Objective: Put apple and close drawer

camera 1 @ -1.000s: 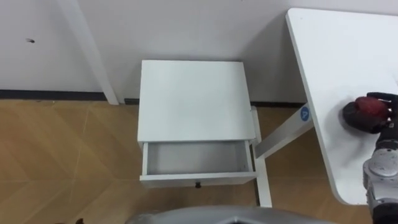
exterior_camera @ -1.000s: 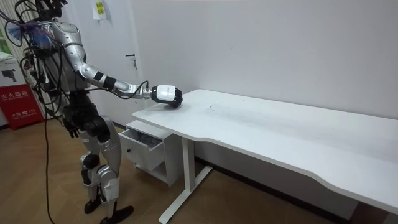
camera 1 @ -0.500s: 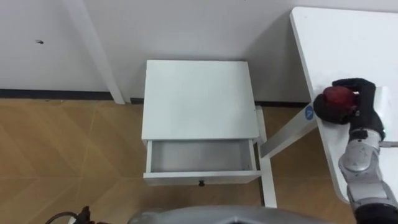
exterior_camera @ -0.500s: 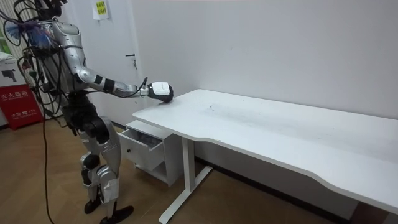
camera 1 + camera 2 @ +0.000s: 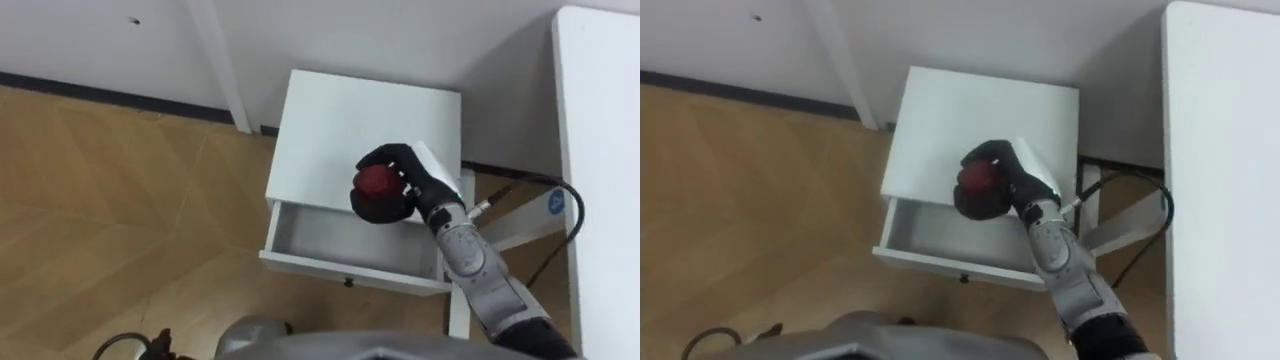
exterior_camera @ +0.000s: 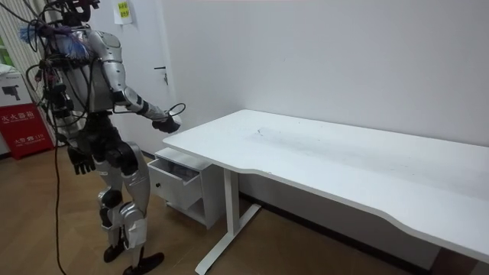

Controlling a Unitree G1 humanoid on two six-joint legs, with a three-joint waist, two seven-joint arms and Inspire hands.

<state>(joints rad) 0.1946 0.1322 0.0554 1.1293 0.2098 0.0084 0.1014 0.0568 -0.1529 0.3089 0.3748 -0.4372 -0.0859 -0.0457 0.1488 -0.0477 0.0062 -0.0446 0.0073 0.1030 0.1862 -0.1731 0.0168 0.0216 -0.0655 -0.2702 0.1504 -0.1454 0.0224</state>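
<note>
A dark red apple (image 5: 377, 181) sits in my right hand (image 5: 393, 200), whose black fingers are curled round it. The hand hovers over the back edge of the open drawer (image 5: 340, 238) of a small white cabinet (image 5: 350, 115). The drawer's inside looks bare and its front carries a small dark knob (image 5: 347, 283). In the right eye view the apple (image 5: 977, 177) and right hand (image 5: 996, 192) hang above the same drawer (image 5: 940, 232). In the room view my left hand (image 6: 77, 160) hangs by my hip with relaxed fingers, and the right hand (image 6: 166, 123) reaches out above the cabinet (image 6: 177, 182).
A white desk (image 5: 603, 150) runs along the right, with its leg (image 5: 520, 225) beside the cabinet. A white post (image 5: 219, 62) stands against the wall behind the cabinet's left. Wooden floor (image 5: 110, 210) spreads to the left.
My right hand has carried the apple off the desk and leftwards to above the open drawer. My body has turned towards the cabinet, so the eye view has shifted.
</note>
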